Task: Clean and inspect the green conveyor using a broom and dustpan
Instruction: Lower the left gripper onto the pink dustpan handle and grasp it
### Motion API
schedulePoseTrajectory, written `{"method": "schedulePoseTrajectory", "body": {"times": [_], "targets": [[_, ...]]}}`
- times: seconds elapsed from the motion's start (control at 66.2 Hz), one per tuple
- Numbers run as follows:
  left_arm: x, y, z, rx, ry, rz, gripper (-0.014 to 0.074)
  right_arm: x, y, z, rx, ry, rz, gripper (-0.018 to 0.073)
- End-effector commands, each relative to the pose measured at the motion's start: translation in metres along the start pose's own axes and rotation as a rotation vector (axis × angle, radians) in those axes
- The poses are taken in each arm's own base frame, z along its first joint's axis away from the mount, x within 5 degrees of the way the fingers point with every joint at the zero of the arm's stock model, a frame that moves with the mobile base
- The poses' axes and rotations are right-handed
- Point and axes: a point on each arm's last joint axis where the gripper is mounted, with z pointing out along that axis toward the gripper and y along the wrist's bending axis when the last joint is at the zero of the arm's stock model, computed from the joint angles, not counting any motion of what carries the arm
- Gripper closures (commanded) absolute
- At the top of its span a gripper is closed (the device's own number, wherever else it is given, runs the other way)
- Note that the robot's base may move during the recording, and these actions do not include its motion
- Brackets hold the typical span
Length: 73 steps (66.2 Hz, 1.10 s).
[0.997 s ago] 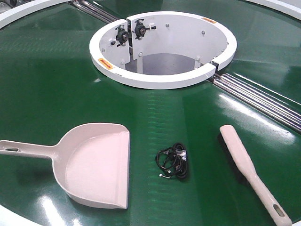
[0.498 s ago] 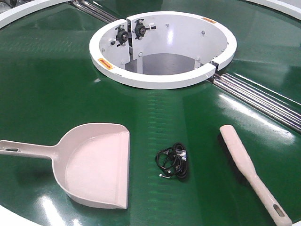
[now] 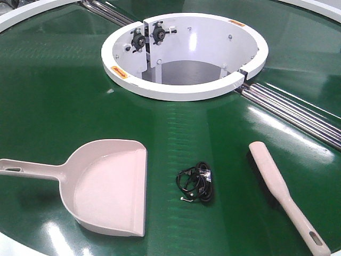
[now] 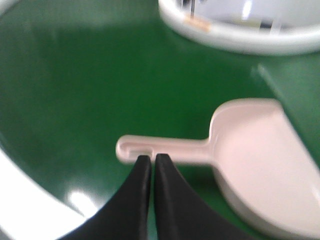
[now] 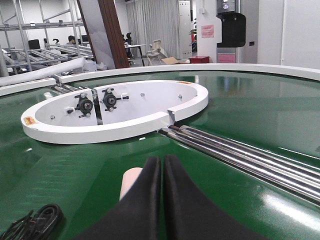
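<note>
The green conveyor [image 3: 64,96] fills the front view, glossy and dark. On it at the lower left lies the pale dustpan [image 3: 109,186], handle pointing left. The beige broom [image 3: 277,186] lies at the lower right, handle toward the near edge. Neither gripper shows in the front view. In the left wrist view my left gripper [image 4: 152,158] is shut, with its tips just short of the dustpan [image 4: 260,160] handle end and nothing between them. In the right wrist view my right gripper [image 5: 162,161] is shut and empty, above the broom [image 5: 131,181], whose rounded end peeks out at its left.
A coil of black cable [image 3: 196,182] lies between dustpan and broom, also the cable [image 5: 35,222] low left in the right wrist view. The white ring-shaped hub [image 3: 184,56] opens in the belt behind. Silver rollers [image 3: 298,114] run off to the right. The white rim [image 4: 30,200] borders the belt.
</note>
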Motion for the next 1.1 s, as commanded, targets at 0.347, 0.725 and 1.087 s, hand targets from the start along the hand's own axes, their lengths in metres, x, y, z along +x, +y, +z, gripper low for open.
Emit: {"method": "schedulePoseTrajectory", "body": {"times": [0.347,0.725,1.087], "targets": [[-0.005,-0.001,0.026,0.004,0.157,0.006,0.0603,0.0,0.0,-0.001,-0.007,-0.07,-0.005,0.0569],[0.0,-0.001,0.025,0.002,0.212,0.007,0.04,0.0,0.0,-0.001,-0.007,-0.07,-0.005,0.0569],[0.002,-0.001,0.025,0.008,0.238,0.003,0.0204,0.0,0.0,-0.001,-0.007,-0.07,-0.005,0.0569]]}}
